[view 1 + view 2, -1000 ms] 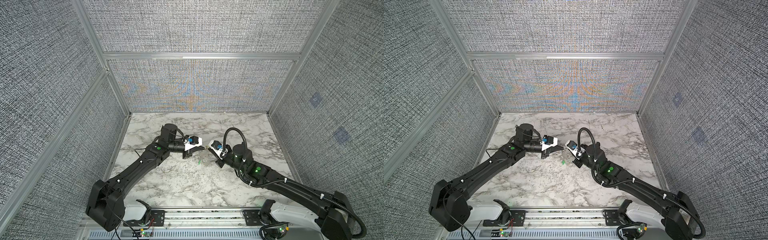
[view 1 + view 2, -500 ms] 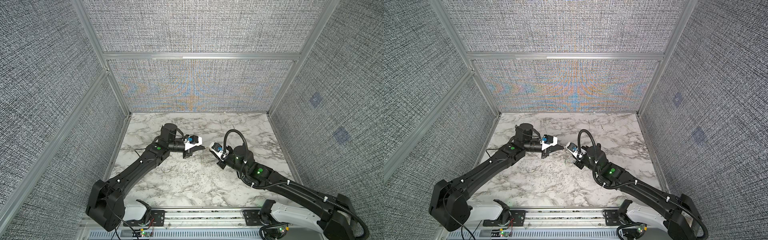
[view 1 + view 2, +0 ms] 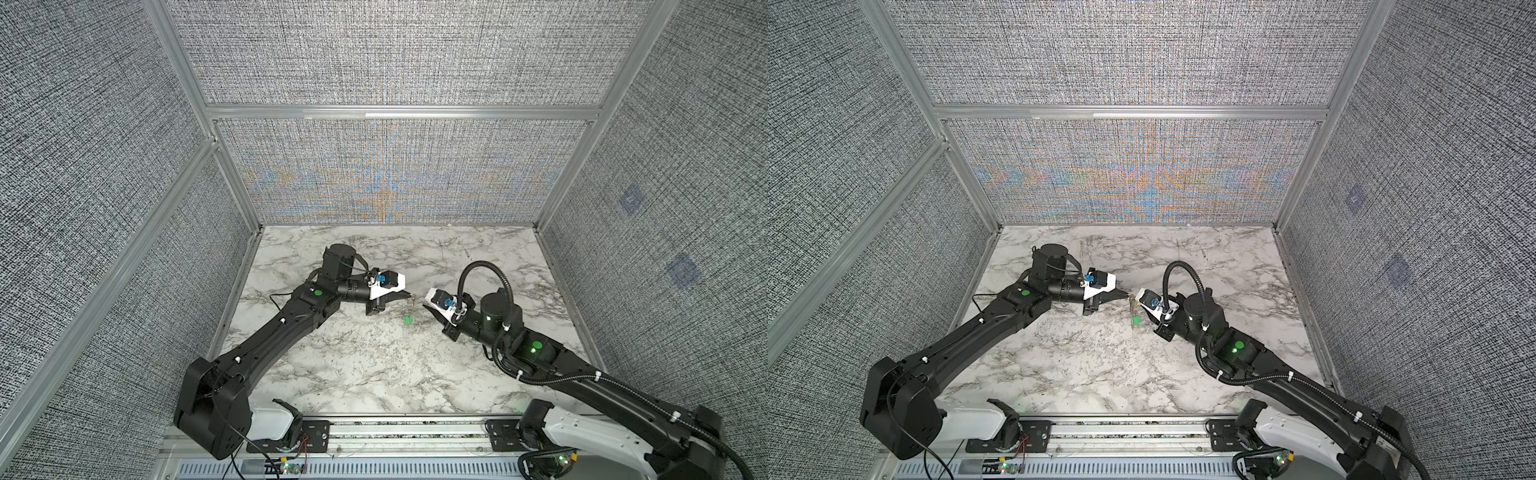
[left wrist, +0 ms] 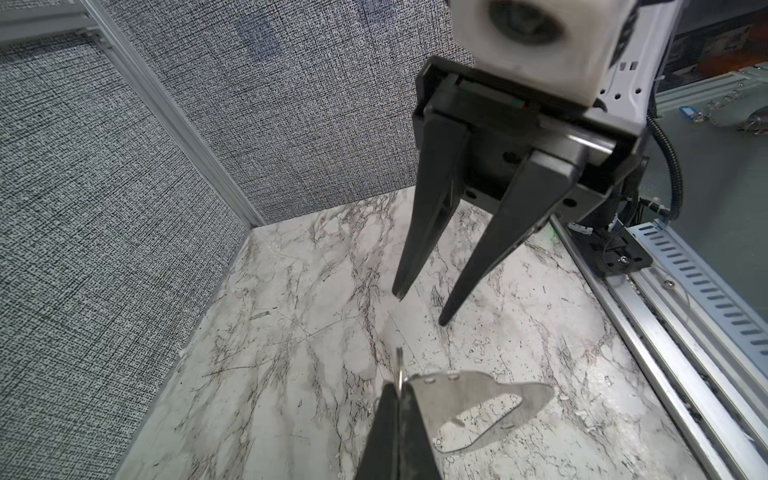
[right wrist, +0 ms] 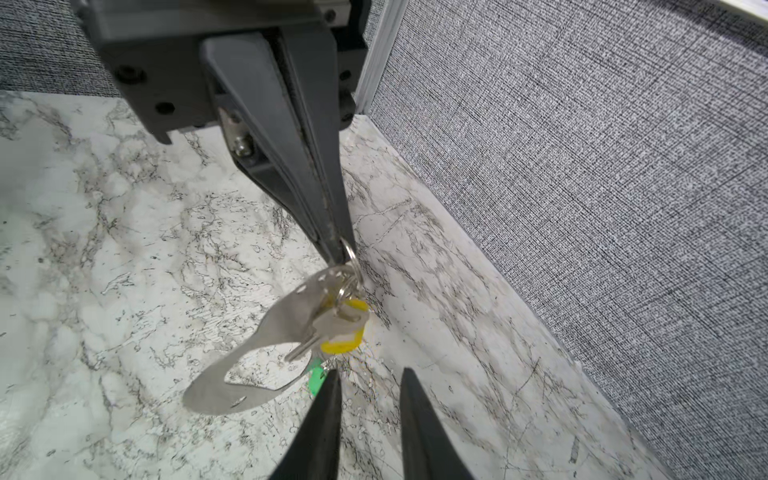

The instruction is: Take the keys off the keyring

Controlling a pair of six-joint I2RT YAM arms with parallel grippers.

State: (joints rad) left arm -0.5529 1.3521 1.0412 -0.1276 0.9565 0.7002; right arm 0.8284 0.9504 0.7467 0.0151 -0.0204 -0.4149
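L gripper (image 5: pixel 336 252) clenched on thin silver keyring (image 5: pixel 353 254); yellow- & green-tagged keys (image 5: pixel 328 326) dangle; R gripper (image 5: pixel 370 372) released

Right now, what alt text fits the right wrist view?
The shut left tool pinches a silver keyring, from which hang a flat metal plate, a key, a yellow tag and a green tag. The open right tool is near.
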